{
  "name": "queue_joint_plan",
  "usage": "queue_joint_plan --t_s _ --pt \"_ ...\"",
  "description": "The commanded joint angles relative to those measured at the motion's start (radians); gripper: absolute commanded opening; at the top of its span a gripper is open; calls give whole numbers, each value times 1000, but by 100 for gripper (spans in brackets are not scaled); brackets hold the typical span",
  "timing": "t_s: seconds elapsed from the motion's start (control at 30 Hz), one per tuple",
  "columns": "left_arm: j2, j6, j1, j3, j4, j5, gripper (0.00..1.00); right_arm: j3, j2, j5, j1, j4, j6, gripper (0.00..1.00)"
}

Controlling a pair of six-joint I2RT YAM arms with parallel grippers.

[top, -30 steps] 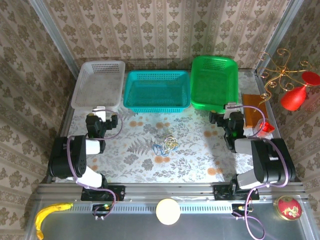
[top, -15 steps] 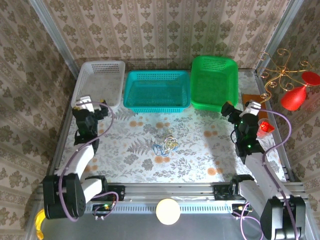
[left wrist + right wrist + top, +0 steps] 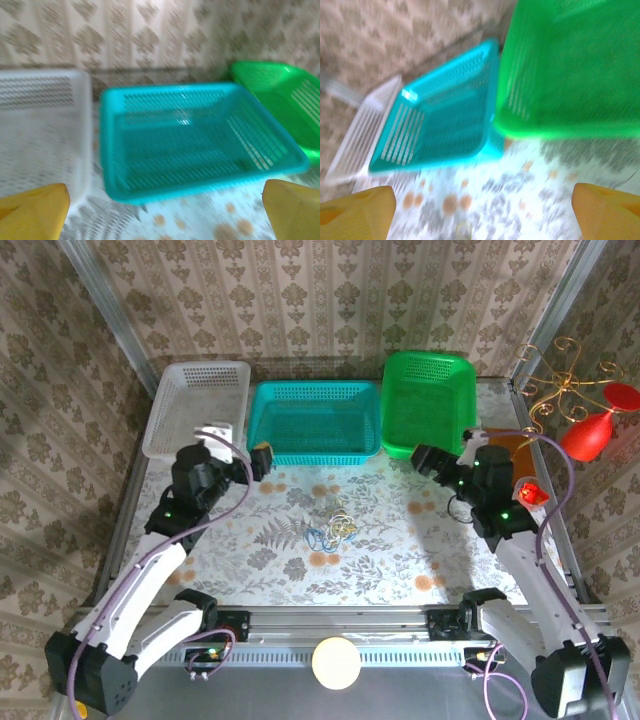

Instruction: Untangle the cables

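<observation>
A white basket [image 3: 195,405] sits just to the left of the teal basket [image 3: 315,420]. The left gripper [image 3: 258,462] hangs by the teal basket's near left corner and points at it. Its two yellow fingers [image 3: 35,207] are spread wide apart in the left wrist view, with nothing between them. The cables [image 3: 333,528] lie in one small tangled bunch of blue, yellowish and whitish loops. They are on the flowery table [image 3: 380,560], out in front of the teal basket and a little way off from it, and nothing is touching them. A green basket [image 3: 428,405] sits just to the right of the teal basket. The right gripper [image 3: 425,458] hangs past the teal basket's near right corner, in front of the green basket. Its yellow fingers [image 3: 607,210] are spread wide too and hold nothing. Both wrist views are blurry.
</observation>
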Motion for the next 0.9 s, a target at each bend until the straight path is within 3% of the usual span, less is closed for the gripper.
queue_joint_plan --t_s 0.0,0.13,0.27,0.4,0.87 --pt "4 -56 -105 -20 -106 -59 100 18 34 -26 113 -173 -18 91" --pt "39 -122 -221 -69 -108 -149 100 -30 88 22 256 -161 29 87" --pt "61 -210 -246 -132 -82 -184 100 -76 159 61 344 -98 75 86" --pt "66 -261 -245 -162 -71 -203 100 -49 232 114 351 -61 86 87" --pt "67 -264 -223 -155 -40 -213 100 334 682 191 345 -24 28 98"
